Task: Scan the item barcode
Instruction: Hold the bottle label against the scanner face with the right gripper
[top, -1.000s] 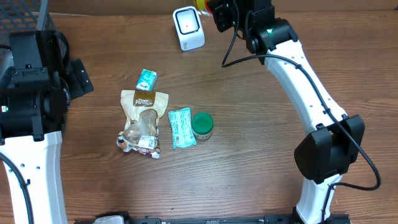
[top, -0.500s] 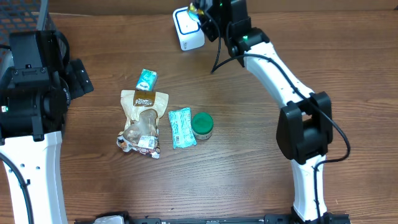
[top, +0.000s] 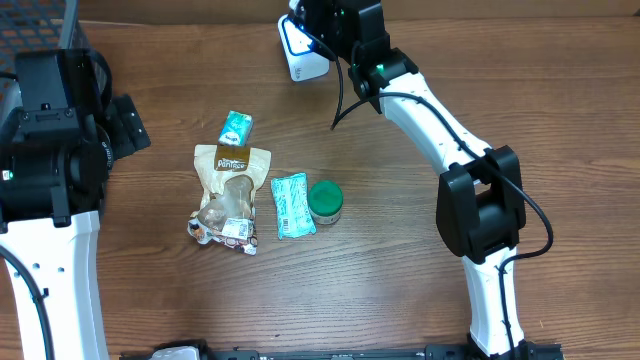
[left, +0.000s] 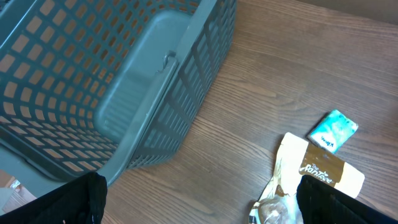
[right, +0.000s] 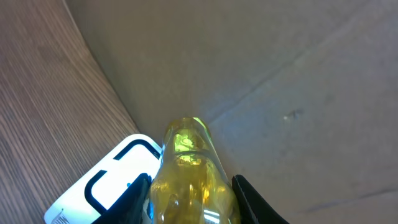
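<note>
In the right wrist view my right gripper (right: 193, 198) is shut on a clear yellow bottle (right: 188, 163), one black finger on each side. Just under and to the left of the bottle lies the white barcode scanner (right: 102, 186) with its black-framed window. From overhead the right gripper (top: 318, 18) hangs over the scanner (top: 305, 68) at the table's far edge, and the arm hides the bottle. My left gripper (left: 205, 208) stands open above bare wood, holding nothing.
A grey plastic basket (left: 93, 81) sits at the far left. Mid-table lie a small teal packet (top: 236, 126), a brown-and-white snack bag (top: 228, 195), a longer teal packet (top: 292, 205) and a green round tin (top: 325, 201). A cardboard wall stands behind the scanner.
The right arm has swung left along the far edge with the bottle, from right of the scanner to over it. The left arm has not moved.
</note>
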